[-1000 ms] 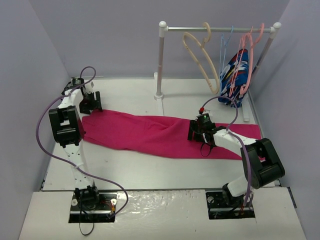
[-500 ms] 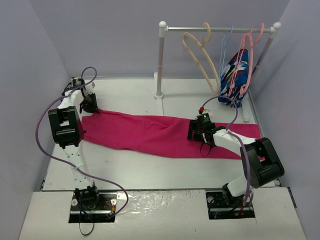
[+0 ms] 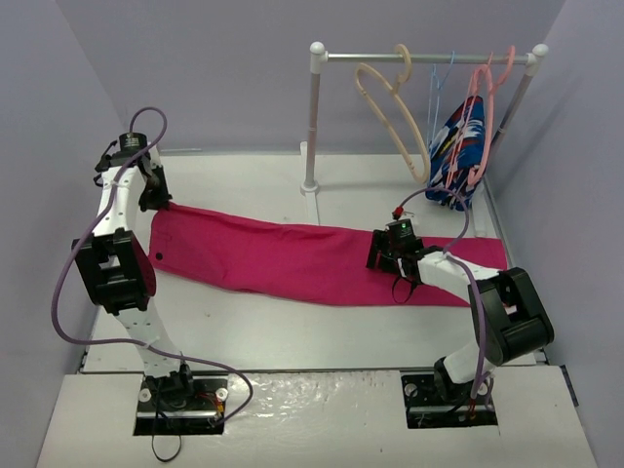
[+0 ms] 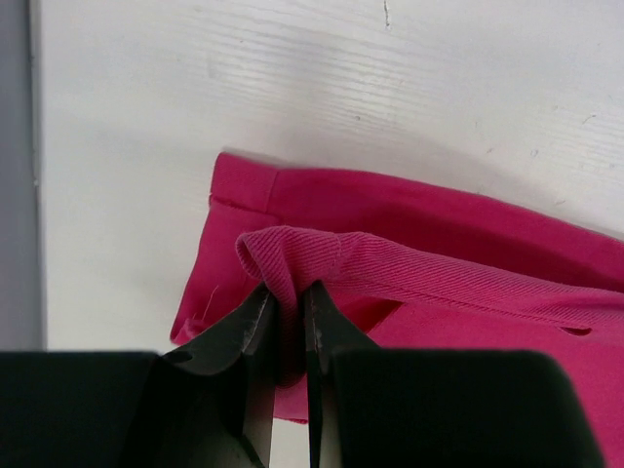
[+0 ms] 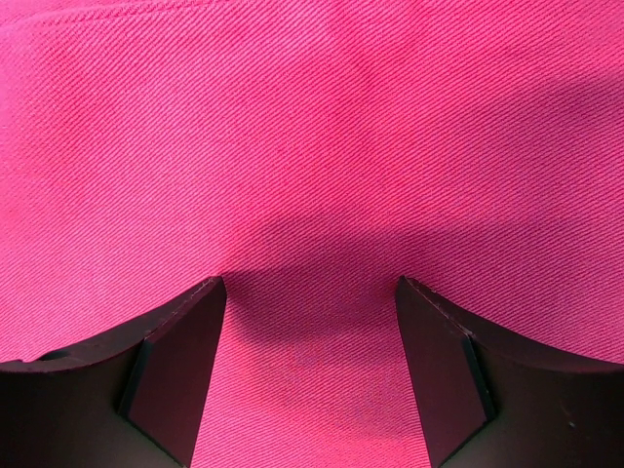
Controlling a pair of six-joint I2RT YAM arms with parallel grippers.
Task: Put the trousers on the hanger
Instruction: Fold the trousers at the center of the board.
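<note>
The white table [image 3: 244,322] fills the space between grey walls. The trousers [image 3: 292,258] lie flat across it in a long magenta band, from the far left to the right edge, slanting a little nearer towards the right.

A white rack [image 3: 314,117] stands at the far side, right of centre, and its rail runs off to the right. The left arm [image 3: 117,273] rises from its near base and reaches to the far-left end of the trousers. The right arm [image 3: 487,302] bends low and leftwards over the cloth right of centre.

The hanger [image 3: 390,107], pale beige, hangs by its hook from the rail, well apart from the trousers. A blue patterned garment [image 3: 458,146] hangs at the right end of the rail, with pink hangers [image 3: 485,88] beside it and a thin blue wire hanger [image 3: 441,83] between these and the beige one.

The left gripper [image 4: 286,292] is clamped on a raised fold at the trousers' far-left corner, and the cloth ridges up between its nearly closed jaws. The right gripper [image 5: 310,283] points down at the trousers with its jaws apart. Flat cloth shows in the gap, and I cannot tell whether the tips touch it.
</note>
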